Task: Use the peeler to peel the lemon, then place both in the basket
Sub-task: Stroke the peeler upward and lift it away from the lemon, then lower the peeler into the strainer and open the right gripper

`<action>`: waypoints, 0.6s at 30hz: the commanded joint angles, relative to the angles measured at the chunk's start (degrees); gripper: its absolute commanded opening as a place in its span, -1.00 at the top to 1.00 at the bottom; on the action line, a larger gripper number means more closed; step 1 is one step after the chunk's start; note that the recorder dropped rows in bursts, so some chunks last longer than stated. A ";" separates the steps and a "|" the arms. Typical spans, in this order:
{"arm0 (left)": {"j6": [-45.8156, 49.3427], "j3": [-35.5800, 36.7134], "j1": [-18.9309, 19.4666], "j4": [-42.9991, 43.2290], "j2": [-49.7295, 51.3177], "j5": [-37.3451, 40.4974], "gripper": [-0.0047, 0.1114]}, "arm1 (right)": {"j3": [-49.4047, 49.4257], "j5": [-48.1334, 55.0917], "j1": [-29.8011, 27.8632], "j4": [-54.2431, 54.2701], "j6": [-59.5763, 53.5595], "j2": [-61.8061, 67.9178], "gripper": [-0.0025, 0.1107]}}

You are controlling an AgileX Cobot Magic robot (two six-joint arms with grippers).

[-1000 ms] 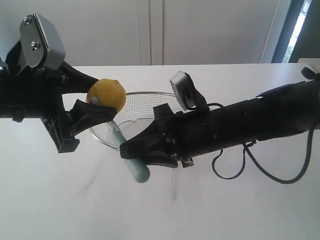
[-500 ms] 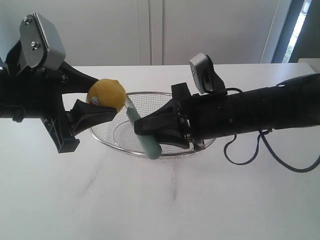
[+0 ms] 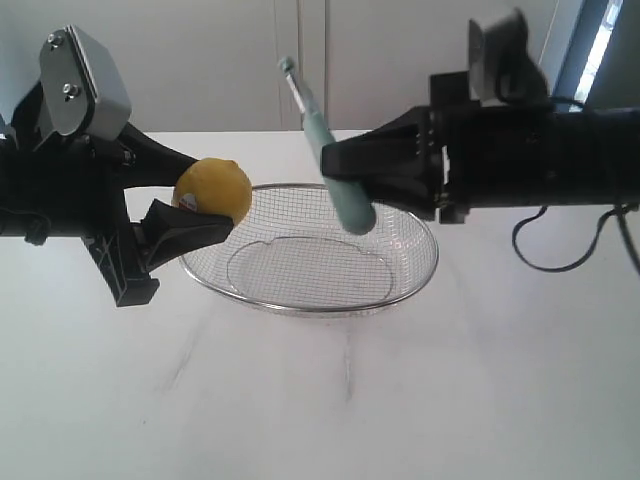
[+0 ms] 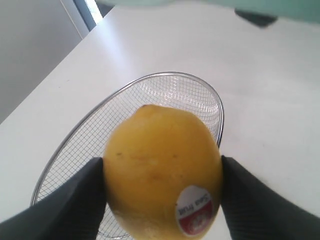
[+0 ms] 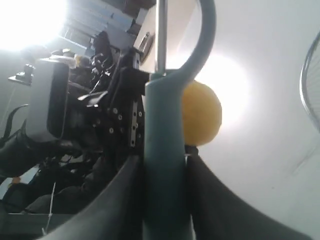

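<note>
My left tool point(image 3: 200, 195) is clamped on the lemon point(image 3: 215, 188), one finger above and one below; my right tool point(image 3: 345, 172) is clamped on the peeler point(image 3: 328, 148) around its teal handle.

Exterior view: the white bench point(image 3: 400, 400) lies open in front of the basket point(image 3: 422, 270) and to both sides of it. The basket sits on the bench between my two arms, and its whole mesh floor is in plain sight. The lemon hangs in the air at the basket's left edge. The peeler is up in the air too, tilted, head high and butt end low, and well apart from the lemon.

Left wrist view: the black fingers point(image 4: 65, 205) press the lemon point(image 4: 160, 165) from both sides, its red-and-white sticker point(image 4: 195, 217) facing the camera. Past the lemon lies the basket point(image 4: 220, 115), thick rim and fine mesh, with open bench point(image 4: 270, 100) beyond.

Right wrist view: the fingers point(image 5: 120, 200) grip the handle of the peeler point(image 5: 165, 160) on either side, and its curved head rises out of the picture. The lemon point(image 5: 205, 112) shows just behind the handle, held by the dark left arm point(image 5: 90, 115). A sliver of the basket's rim point(image 5: 307, 90) shows at the picture's edge; glare washes out much else
</note>
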 commanded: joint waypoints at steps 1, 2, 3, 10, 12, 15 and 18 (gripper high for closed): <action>-3.41 0.23 -0.23 -1.47 -0.21 0.64 0.92 | -0.46 -2.42 -5.42 -4.91 -4.12 -5.98 0.96; -7.35 0.23 -0.23 -1.03 -0.21 -0.03 0.92 | -0.46 -5.33 -5.46 -6.65 -4.84 -6.81 0.96; -10.65 0.23 -0.23 -0.64 -0.21 -0.30 0.92 | -0.46 -8.26 -5.46 -8.58 -4.94 -7.86 0.96; -16.46 0.23 -0.23 0.78 -1.68 1.45 0.92 | -4.44 -18.55 -5.46 -25.93 0.30 -12.13 0.96; -19.84 0.23 -0.23 2.73 -2.62 1.04 0.92 | -6.42 -20.10 -4.55 -33.03 4.09 -12.31 0.96; -25.85 -0.16 -0.23 9.31 -3.69 0.13 0.92 | -8.12 -23.70 -1.72 -44.46 9.81 -12.45 0.96; -39.17 -2.46 -0.23 21.88 -4.23 1.30 0.92 | -8.99 -28.87 3.33 -59.28 19.89 -12.45 0.96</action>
